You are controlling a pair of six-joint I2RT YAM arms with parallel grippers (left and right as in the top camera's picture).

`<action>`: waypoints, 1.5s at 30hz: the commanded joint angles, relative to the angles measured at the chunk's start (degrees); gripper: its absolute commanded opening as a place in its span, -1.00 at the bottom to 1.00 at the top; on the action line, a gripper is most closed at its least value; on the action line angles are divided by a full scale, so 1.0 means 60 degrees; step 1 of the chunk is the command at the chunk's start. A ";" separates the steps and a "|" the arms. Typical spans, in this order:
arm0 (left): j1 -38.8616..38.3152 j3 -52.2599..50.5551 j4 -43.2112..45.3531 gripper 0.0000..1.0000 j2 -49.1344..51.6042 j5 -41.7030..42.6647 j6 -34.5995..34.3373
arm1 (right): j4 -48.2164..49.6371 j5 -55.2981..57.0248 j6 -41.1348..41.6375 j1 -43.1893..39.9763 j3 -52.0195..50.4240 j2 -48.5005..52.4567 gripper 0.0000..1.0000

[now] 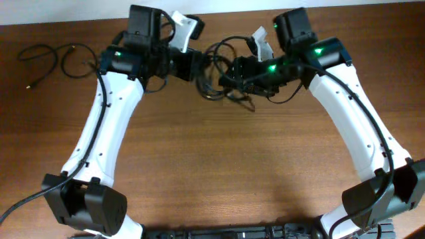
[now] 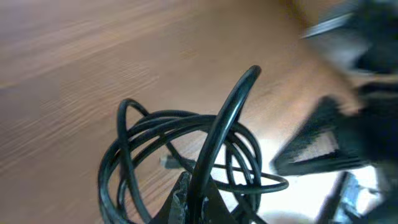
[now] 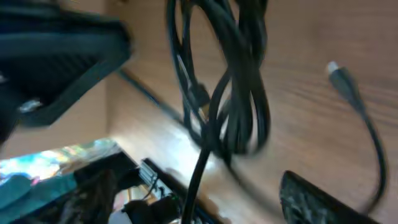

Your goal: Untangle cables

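Note:
A tangled bundle of thin black cables (image 1: 222, 66) hangs above the table's far middle, between my two grippers. My left gripper (image 1: 191, 64) is shut on one strand of it. In the left wrist view the jaws (image 2: 199, 202) pinch a strand that arches up over the coiled loops (image 2: 155, 134). My right gripper (image 1: 234, 74) is at the bundle's right side. In the right wrist view its fingers (image 3: 205, 208) are apart, a strand runs down between them, and the hanging loops (image 3: 239, 93) are above. A loose plug end (image 3: 341, 76) hangs above the wood.
A separate loose black cable (image 1: 50, 58) lies in open loops at the far left of the wooden table (image 1: 219, 166), its plug end (image 1: 30, 85) toward the left edge. The arm bases stand at the near corners.

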 commanded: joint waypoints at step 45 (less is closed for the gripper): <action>0.1122 0.0102 -0.1027 -1.00 -0.0113 -0.6124 -0.5268 | -0.2674 0.4772 0.0441 -0.0816 0.0601 -0.0109 -0.92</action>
